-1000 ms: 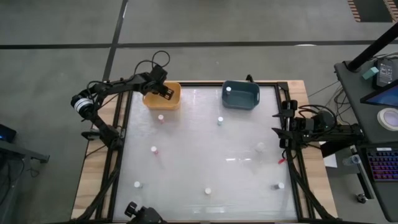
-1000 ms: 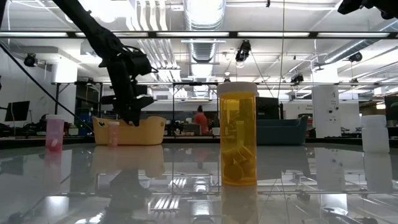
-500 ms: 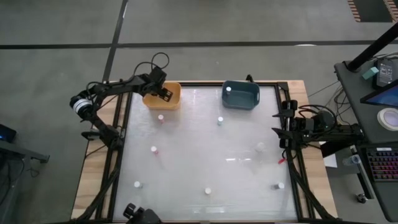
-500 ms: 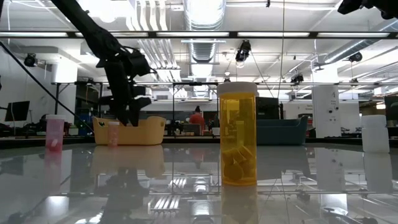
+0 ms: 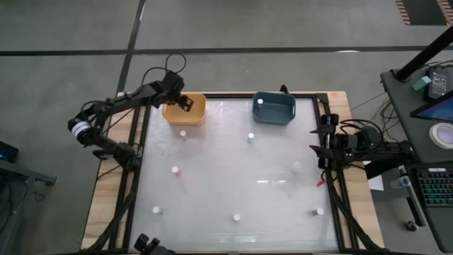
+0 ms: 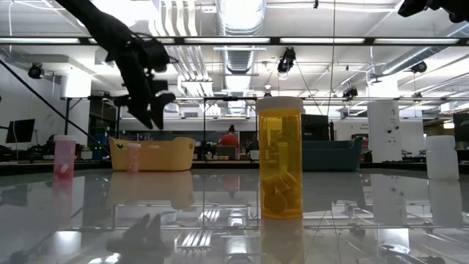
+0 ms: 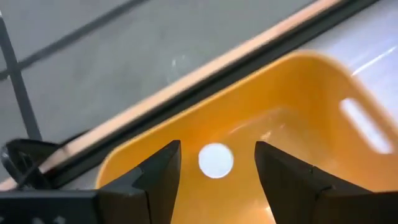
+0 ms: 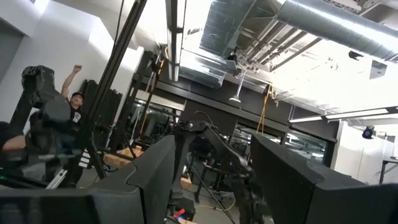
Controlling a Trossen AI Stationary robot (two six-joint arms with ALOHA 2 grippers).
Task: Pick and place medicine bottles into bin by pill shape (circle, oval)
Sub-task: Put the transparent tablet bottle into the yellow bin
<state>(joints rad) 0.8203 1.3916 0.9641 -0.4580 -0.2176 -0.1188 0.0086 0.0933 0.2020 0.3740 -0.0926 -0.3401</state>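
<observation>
My left gripper [image 5: 184, 102] [image 6: 151, 117] hangs open over the yellow bin [image 5: 185, 110] [image 7: 298, 124] at the table's far left, clear of its rim. Below its fingers a medicine bottle's white cap [image 7: 216, 160] shows inside the bin; the bottle stands on the bin's floor. The blue bin [image 5: 274, 108] holds another bottle [image 5: 260, 102]. Several bottles stand upright on the table, among them [image 5: 182, 133], [image 5: 250, 137] and an amber one [image 6: 281, 158]. My right gripper [image 8: 211, 186] waits open at the table's right edge, pointing up into the room.
The remaining bottles are scattered over the glossy table top [image 5: 233, 177], some near the front edge [image 5: 237, 217] [image 5: 156, 210] [image 5: 320, 211]. A pink bottle [image 6: 64, 156] stands at the left in the low view. Black frame rails [image 5: 138, 163] border the table.
My left gripper has risen from inside the yellow bin to above its rim and drawn slightly back toward the table's far left corner. The bottles on the table have kept their places.
</observation>
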